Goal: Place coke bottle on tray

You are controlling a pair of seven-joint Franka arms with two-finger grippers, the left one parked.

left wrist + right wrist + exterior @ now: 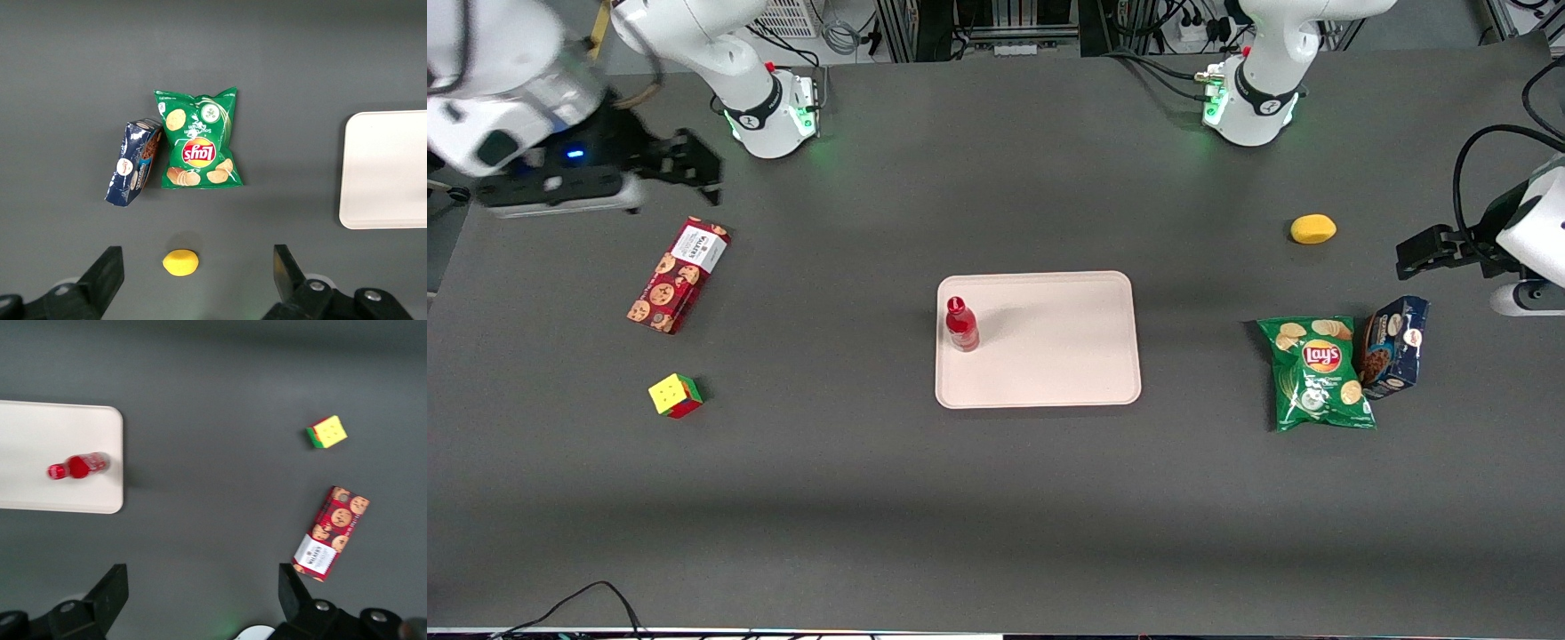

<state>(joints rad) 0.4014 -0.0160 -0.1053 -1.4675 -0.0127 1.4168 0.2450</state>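
The small red coke bottle stands upright on the pale pink tray, near the tray edge toward the working arm's end. It also shows in the right wrist view on the tray. My right gripper is open and empty, raised high above the table at the working arm's end, near its base and above the red cookie box. Its fingers are spread wide with nothing between them.
A colourful cube lies nearer the front camera than the cookie box. Toward the parked arm's end lie a green chips bag, a blue snack box and a yellow lemon.
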